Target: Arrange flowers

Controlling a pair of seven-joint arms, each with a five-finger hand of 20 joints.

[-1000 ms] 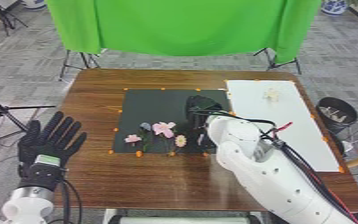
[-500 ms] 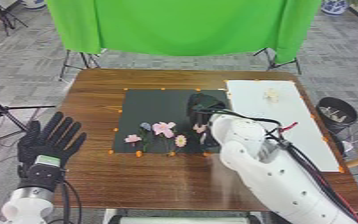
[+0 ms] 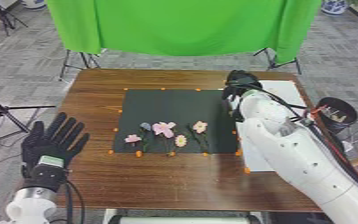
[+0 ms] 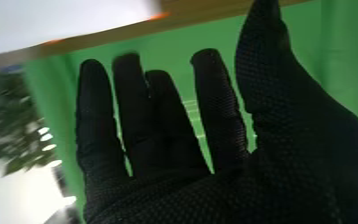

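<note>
In the head view my right hand (image 3: pixel 239 82) is over the back right of the table, where the black sheet (image 3: pixel 175 100) meets the white sheet (image 3: pixel 261 161). My right hand (image 4: pixel 184 182) has straight fingers and holds nothing in the right wrist view. Several flowers lie on the black sheet's front half: a pink one (image 3: pixel 199 127), a yellow-centred one (image 3: pixel 181 141), a larger pink one (image 3: pixel 163 129), a bluish one (image 3: pixel 146 127) and a small pink one (image 3: pixel 133 138). My left hand (image 3: pixel 49 147) is open, palm up, over the table's left edge.
Orange markers line both sheets on the brown table (image 3: pixel 149 185). A dark bin (image 3: pixel 337 111) stands on the floor off the table's right edge. A green cloth (image 3: pixel 175 30) hangs behind the table.
My right hand has moved away from the black sheet toward the back right, uncovering the rightmost pink flower. It now covers the place of the pale flower on the white sheet. The left hand is nearly still.
</note>
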